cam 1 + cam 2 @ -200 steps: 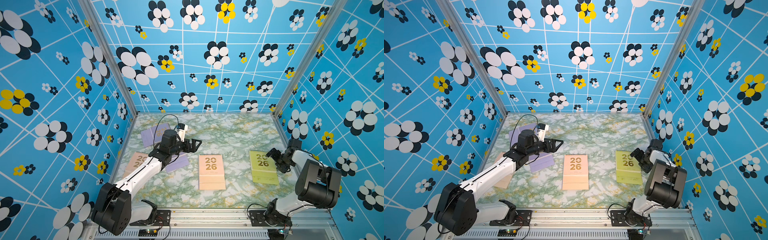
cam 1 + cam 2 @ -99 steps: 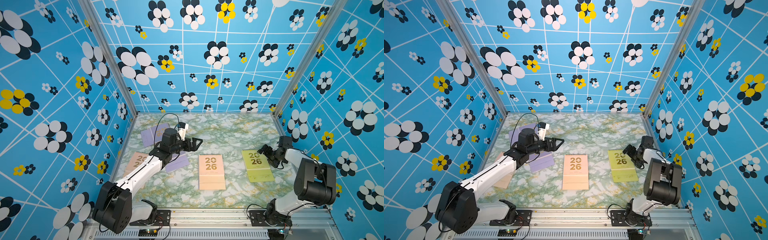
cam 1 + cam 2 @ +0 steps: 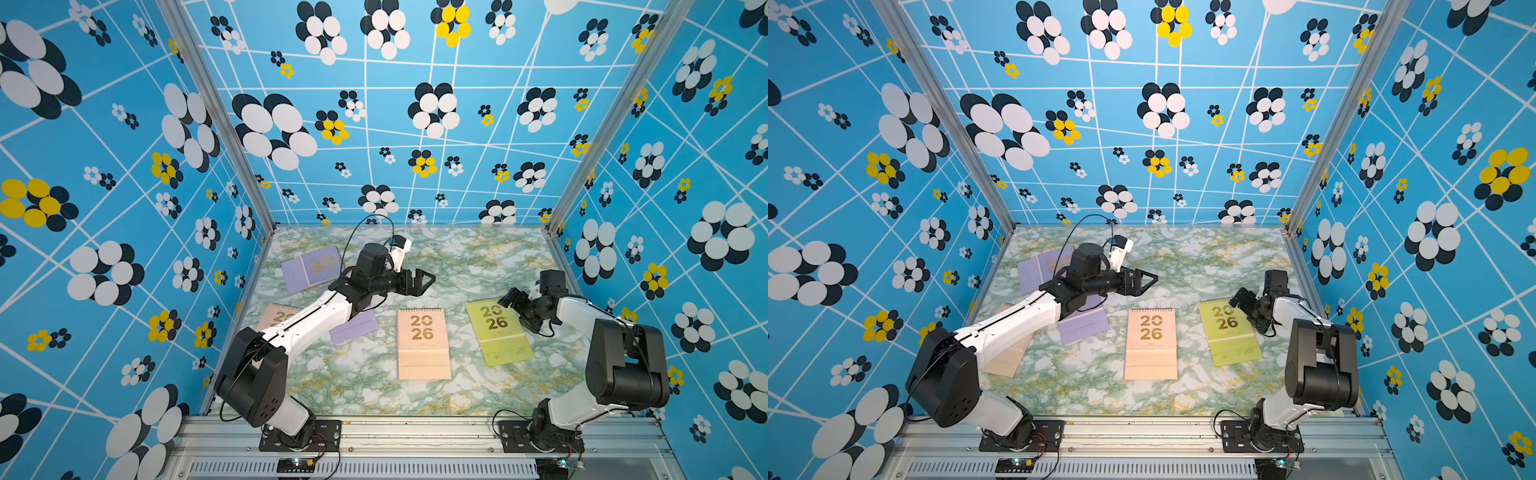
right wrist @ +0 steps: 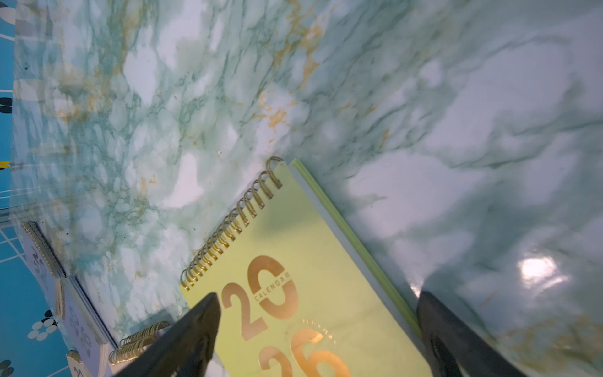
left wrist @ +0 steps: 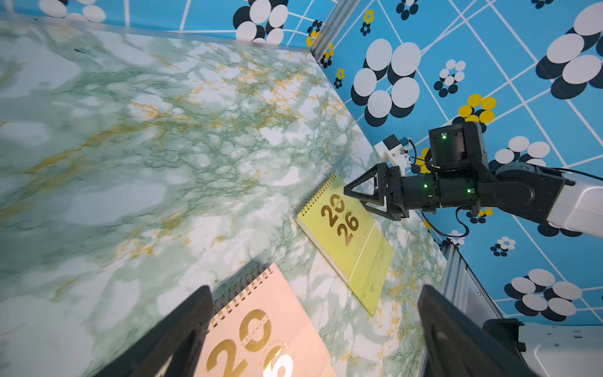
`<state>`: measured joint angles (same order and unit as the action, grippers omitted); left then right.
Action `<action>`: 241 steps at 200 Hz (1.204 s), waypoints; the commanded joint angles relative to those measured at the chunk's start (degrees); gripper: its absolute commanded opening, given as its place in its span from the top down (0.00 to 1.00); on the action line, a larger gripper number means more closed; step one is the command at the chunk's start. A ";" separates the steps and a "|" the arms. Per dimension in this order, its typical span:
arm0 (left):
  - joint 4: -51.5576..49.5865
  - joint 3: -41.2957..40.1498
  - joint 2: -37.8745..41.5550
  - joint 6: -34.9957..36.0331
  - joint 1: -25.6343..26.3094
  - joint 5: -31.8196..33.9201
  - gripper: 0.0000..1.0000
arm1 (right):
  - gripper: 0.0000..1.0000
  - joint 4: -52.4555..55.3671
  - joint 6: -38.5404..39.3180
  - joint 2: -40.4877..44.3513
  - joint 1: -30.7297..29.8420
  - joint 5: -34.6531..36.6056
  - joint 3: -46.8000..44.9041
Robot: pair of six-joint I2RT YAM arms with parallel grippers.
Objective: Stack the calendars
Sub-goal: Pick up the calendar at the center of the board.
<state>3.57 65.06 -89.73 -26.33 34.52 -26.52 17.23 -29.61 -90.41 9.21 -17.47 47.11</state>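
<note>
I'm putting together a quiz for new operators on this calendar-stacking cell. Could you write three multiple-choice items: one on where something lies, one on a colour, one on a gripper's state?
1. Where is the yellow-green calendar?
A) on top of the central peach calendar
B) flat on the table, beside the central peach calendar and apart from it
C) standing upright

2. What colour are the cover numerals?
A) black
B) gold
C) white

3. How is the right gripper?
A) shut on a calendar
B) shut, empty
C) open, holding nothing

Answers:
1 B: bare marble shows between the two covers in both top views.
2 B: the "20 26" shines gold.
3 C: in the right wrist view its jaws stand wide apart over the yellow-green cover.
</note>
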 commanded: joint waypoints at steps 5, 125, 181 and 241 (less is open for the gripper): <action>-2.83 6.17 -5.31 -1.55 4.25 0.06 0.01 | 0.04 6.67 -0.77 -0.02 -0.51 0.51 -3.07; -11.31 26.26 -27.25 -11.73 18.80 3.60 0.00 | 0.04 5.77 0.95 2.31 -0.51 -1.24 -4.75; -12.88 29.11 -32.57 -15.28 20.13 5.23 0.01 | 0.04 5.54 1.17 3.86 -0.51 -2.34 -6.48; -17.42 33.68 -37.28 -16.04 20.58 6.34 0.00 | 0.04 5.28 1.32 5.62 -0.51 -2.81 -7.89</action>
<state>-10.28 95.88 -125.03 -41.47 54.63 -21.52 17.32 -28.88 -84.77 9.13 -19.75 41.50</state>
